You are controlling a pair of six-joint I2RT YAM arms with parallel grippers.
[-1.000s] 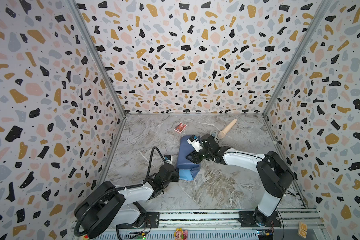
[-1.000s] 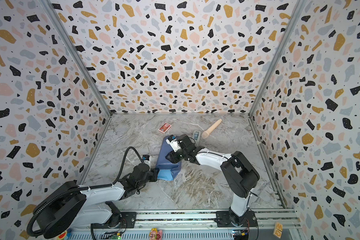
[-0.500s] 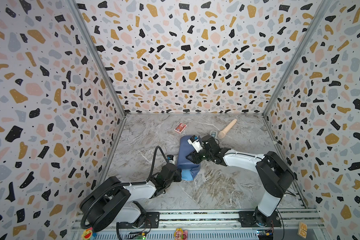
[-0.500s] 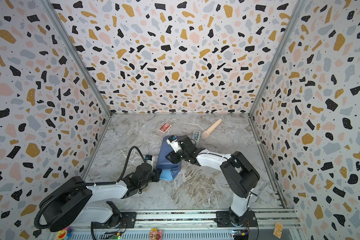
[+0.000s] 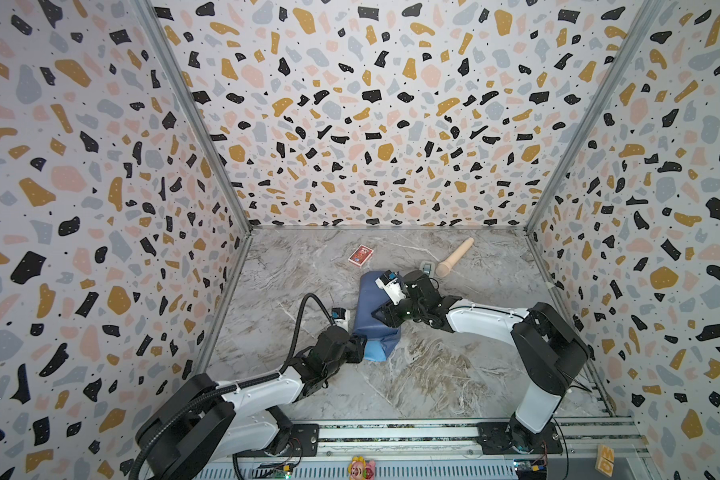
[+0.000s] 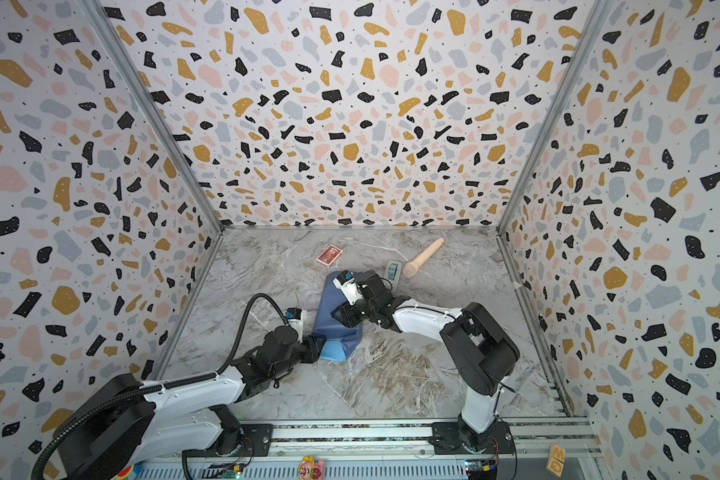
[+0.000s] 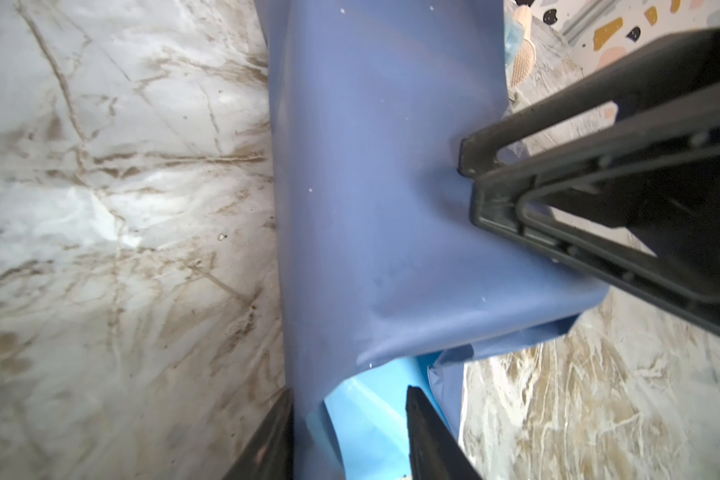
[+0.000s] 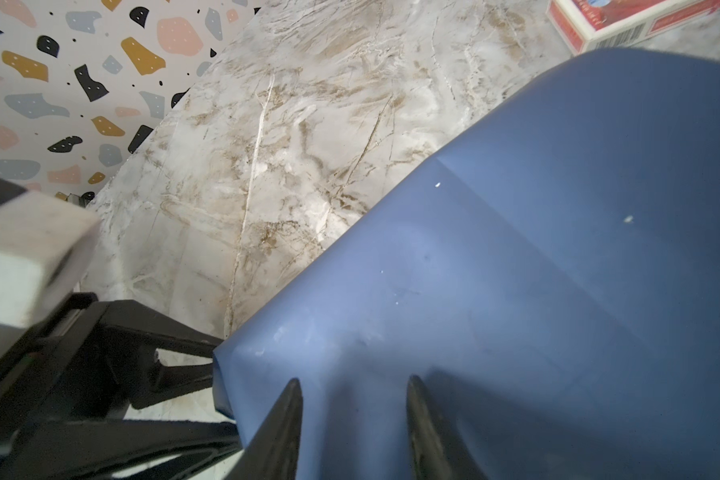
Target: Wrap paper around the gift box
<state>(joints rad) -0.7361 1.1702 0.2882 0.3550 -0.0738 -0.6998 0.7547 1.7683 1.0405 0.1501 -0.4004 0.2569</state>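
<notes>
The blue paper [image 5: 371, 305] [image 6: 330, 305] lies draped in a long bundle at the middle of the table. The gift box is hidden under it. My left gripper [image 5: 362, 345] [image 6: 317, 348] is at the bundle's near end. In the left wrist view its jaws [image 7: 350, 395] stand open around a loose fold of paper [image 7: 383, 187], whose light blue underside shows between them. My right gripper [image 5: 381, 313] [image 6: 341, 311] rests on top of the bundle. Its jaws [image 8: 354, 382] are open, with both tips pressing down into the paper [image 8: 537, 270].
A red card pack [image 5: 360, 254] [image 6: 329, 254] [image 8: 624, 20] lies just behind the bundle. A wooden roller [image 5: 454, 258] [image 6: 422, 258] and a small grey item [image 5: 427, 266] [image 6: 393, 271] sit at the back right. Walls enclose three sides.
My left gripper's jaws have spread apart at the paper's near end. The right gripper stays pressed on top of the bundle.
</notes>
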